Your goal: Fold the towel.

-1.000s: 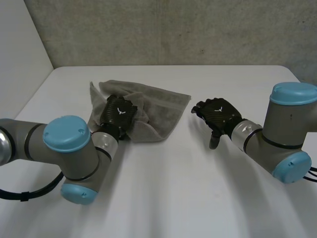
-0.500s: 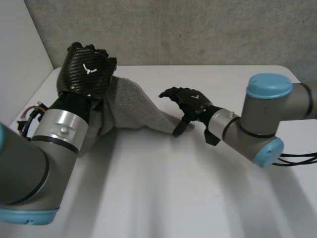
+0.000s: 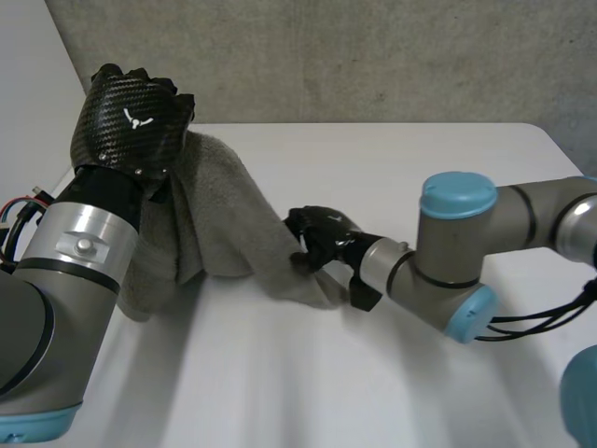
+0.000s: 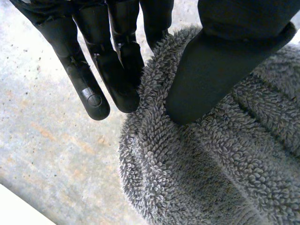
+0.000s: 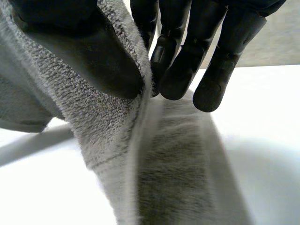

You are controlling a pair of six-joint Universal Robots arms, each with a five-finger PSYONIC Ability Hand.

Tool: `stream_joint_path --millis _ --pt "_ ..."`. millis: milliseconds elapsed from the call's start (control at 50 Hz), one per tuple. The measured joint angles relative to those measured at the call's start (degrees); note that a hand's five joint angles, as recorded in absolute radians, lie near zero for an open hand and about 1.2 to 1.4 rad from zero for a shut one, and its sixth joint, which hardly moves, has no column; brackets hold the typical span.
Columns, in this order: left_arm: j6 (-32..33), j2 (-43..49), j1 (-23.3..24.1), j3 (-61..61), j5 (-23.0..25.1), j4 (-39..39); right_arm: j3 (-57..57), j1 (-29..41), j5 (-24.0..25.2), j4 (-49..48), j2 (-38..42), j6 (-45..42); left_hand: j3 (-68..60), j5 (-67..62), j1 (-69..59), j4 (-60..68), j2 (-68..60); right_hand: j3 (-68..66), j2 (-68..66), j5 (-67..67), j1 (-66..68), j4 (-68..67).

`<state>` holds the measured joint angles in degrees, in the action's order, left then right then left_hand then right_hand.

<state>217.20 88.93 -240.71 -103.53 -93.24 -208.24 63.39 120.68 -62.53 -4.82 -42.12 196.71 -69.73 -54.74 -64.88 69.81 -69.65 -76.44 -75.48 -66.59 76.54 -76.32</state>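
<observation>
Setting: white table (image 3: pixel 392 373), grey concrete wall (image 3: pixel 373 56) behind.

Head view. Hidden: the fingers of the left robot hand (image 3: pixel 131 117) lie behind its own back. The left forearm (image 3: pixel 84 243) covers the near left part of the towel (image 3: pixel 224 219). The fingertips of the right robot hand (image 3: pixel 315 239) are sunk in cloth. Towel: grey terry, hanging in a slack drape from the left robot hand down to the table, its lower end pinched in the right robot hand. Left robot hand: high above the table's rear left. Right robot hand: low, at the towel's lower edge, arm stretched out level.

Left wrist view. The thumb presses a bunched fold of towel (image 4: pixel 225 159) against the fingers (image 4: pixel 119 65), so the hand is holding it. The wall lies beyond.

Right wrist view. Thumb and fingers (image 5: pixel 180 56) pinch the towel's (image 5: pixel 117 108) hemmed edge between them. The cloth below trails onto the table.
</observation>
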Motion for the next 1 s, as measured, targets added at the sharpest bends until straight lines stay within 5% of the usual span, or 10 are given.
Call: stream_joint_path --millis 340,640,800,1000 --pt "-0.3 0.9 -0.2 0.1 0.1 -0.2 12.3 -10.1 -5.2 -2.2 -22.5 -3.4 3.6 0.0 0.0 -3.7 3.5 0.0 0.0 -0.2 0.0 0.0" --pt "-13.4 3.5 2.9 1.7 -0.1 0.3 14.1 -13.3 2.2 5.7 -38.6 -11.5 4.2 0.0 0.0 -4.3 4.1 0.0 -0.3 -0.3 0.0 -0.1" --pt "-15.9 12.1 1.8 4.2 0.1 3.5 9.9 -14.3 0.6 18.0 -33.4 -32.2 4.3 0.0 0.0 -4.4 4.2 0.0 -0.3 -0.3 0.0 -0.1" --pt "-15.5 28.7 -0.5 19.7 0.0 11.7 -6.7 -12.7 -7.9 29.9 -12.8 -49.7 3.9 0.0 0.0 -4.0 3.9 0.0 -1.1 -0.3 0.0 -0.1"
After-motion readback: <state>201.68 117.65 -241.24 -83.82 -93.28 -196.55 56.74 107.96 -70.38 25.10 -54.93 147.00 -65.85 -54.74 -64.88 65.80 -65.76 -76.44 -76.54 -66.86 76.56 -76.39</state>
